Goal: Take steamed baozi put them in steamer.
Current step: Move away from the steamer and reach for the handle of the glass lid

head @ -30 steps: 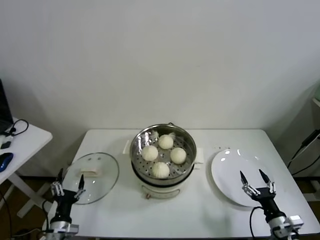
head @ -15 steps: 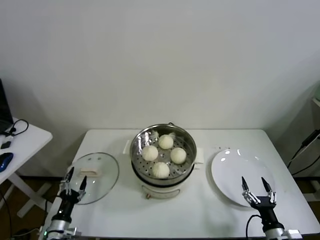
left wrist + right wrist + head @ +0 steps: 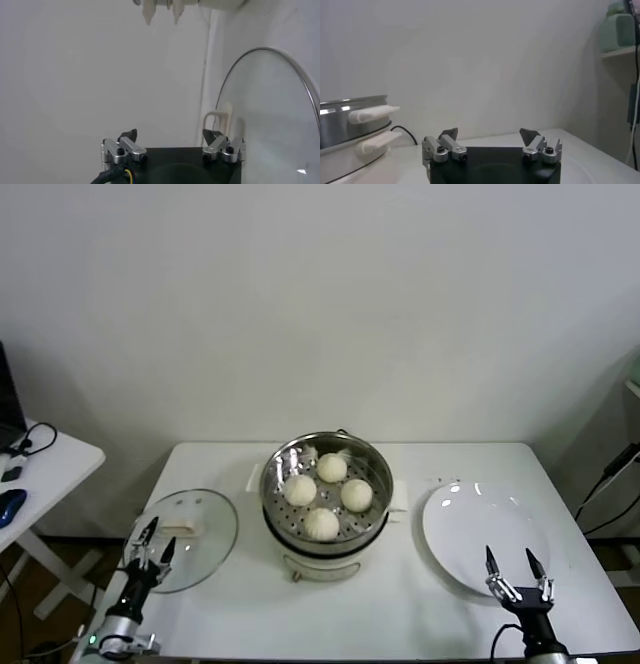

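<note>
Several cream-white steamed baozi (image 3: 321,523) lie on the perforated tray inside the shiny steel steamer (image 3: 372,461) at the middle of the white table. My left gripper (image 3: 153,542) stands open and empty at the table's front left, over the near edge of the glass lid (image 3: 205,522). At the front right my right gripper (image 3: 516,567) is open and empty too, above the near rim of the white plate (image 3: 470,524). In the right wrist view the steamer's (image 3: 345,122) side and white handles show beyond the right gripper (image 3: 489,134). The left wrist view shows the left gripper (image 3: 170,133) beside the lid (image 3: 270,115).
The white table (image 3: 400,604) ends just in front of both grippers. A second white table (image 3: 50,459) with cables and a blue mouse (image 3: 10,506) stands at the far left. A wall rises behind the table.
The right gripper has drawn back toward the table's front edge and dropped lower in view, still open. The left one shifted slightly inward. The baozi and steamer have not moved.
</note>
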`<act>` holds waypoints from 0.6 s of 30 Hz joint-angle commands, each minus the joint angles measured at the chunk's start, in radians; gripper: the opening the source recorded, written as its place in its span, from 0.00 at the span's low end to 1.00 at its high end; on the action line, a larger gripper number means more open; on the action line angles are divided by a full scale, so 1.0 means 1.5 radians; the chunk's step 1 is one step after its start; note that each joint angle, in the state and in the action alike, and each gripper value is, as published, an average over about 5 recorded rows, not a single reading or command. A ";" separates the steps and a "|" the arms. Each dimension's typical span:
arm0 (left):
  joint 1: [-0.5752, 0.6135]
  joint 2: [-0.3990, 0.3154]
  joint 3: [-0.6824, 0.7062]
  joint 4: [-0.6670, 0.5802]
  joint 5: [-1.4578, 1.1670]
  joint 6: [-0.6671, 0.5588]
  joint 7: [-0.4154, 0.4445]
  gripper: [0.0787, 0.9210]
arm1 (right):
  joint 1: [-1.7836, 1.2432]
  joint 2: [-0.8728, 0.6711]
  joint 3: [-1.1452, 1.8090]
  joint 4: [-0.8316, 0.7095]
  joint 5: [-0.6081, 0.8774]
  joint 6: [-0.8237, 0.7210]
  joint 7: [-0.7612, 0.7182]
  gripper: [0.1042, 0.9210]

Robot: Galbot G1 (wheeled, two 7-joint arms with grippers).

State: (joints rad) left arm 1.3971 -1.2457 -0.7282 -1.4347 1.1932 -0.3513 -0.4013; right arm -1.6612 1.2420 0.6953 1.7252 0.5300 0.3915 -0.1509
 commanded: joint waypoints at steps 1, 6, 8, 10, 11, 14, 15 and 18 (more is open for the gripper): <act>-0.024 -0.003 0.006 0.013 -0.007 0.025 0.044 0.88 | -0.006 0.007 -0.001 0.003 -0.001 0.014 -0.002 0.88; -0.043 -0.007 0.010 0.026 -0.007 0.034 0.054 0.88 | -0.010 0.010 0.000 0.013 -0.001 0.015 -0.002 0.88; -0.049 -0.007 0.011 0.032 -0.007 0.037 0.056 0.88 | -0.012 0.012 0.000 0.017 -0.001 0.015 -0.002 0.88; -0.055 -0.007 0.012 0.039 -0.008 0.038 0.058 0.88 | -0.014 0.013 0.001 0.021 -0.001 0.016 -0.002 0.88; -0.058 -0.007 0.012 0.042 -0.008 0.039 0.058 0.88 | -0.015 0.014 0.002 0.022 -0.001 0.016 -0.002 0.88; -0.066 -0.006 0.013 0.048 -0.008 0.042 0.061 0.88 | -0.019 0.015 0.002 0.028 0.000 0.016 -0.003 0.88; -0.069 -0.006 0.014 0.049 -0.007 0.043 0.063 0.88 | -0.020 0.016 0.002 0.030 0.000 0.015 -0.003 0.88; -0.078 -0.005 0.015 0.055 -0.006 0.047 0.069 0.88 | -0.024 0.019 0.002 0.042 -0.001 0.014 -0.006 0.88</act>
State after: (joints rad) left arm 1.3173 -1.2541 -0.7084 -1.3808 1.1842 -0.2976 -0.3227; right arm -1.6912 1.2659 0.6986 1.7657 0.5303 0.4106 -0.1563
